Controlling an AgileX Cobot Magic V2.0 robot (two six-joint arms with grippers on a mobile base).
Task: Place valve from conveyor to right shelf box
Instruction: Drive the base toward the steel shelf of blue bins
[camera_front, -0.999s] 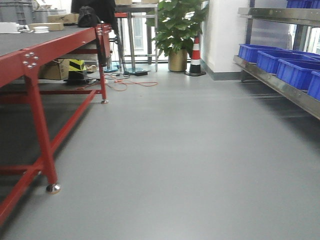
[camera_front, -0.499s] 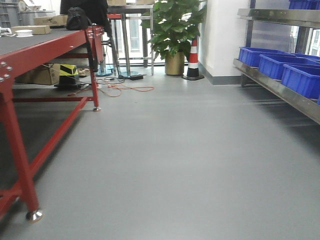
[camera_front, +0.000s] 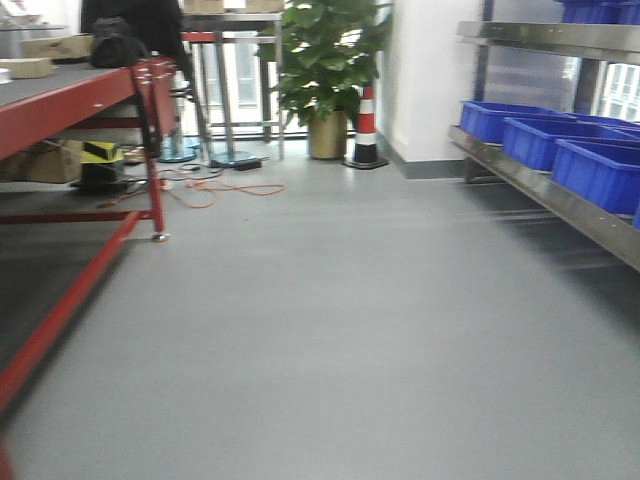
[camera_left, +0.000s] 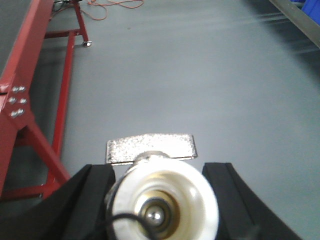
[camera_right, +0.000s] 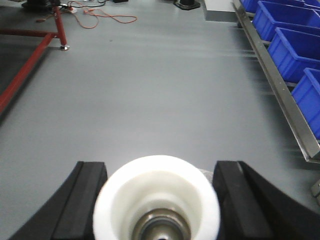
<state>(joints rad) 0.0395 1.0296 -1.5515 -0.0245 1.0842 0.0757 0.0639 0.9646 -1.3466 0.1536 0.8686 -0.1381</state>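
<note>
While motion is blurring the front view, the grey floor is filling most of it. The red-framed table is running off the left edge, farther left than half a second ago, and the shelf with its blue boxes is being cut off at the right. The left gripper is clamping the valve, handle upward, above the floor. The right gripper is clamping a second round fitting, its handle hidden.

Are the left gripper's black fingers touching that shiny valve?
Touching. The left wrist view shows the valve squeezed between both black fingers of the left gripper, each pressed against its white-rimmed body.
</note>
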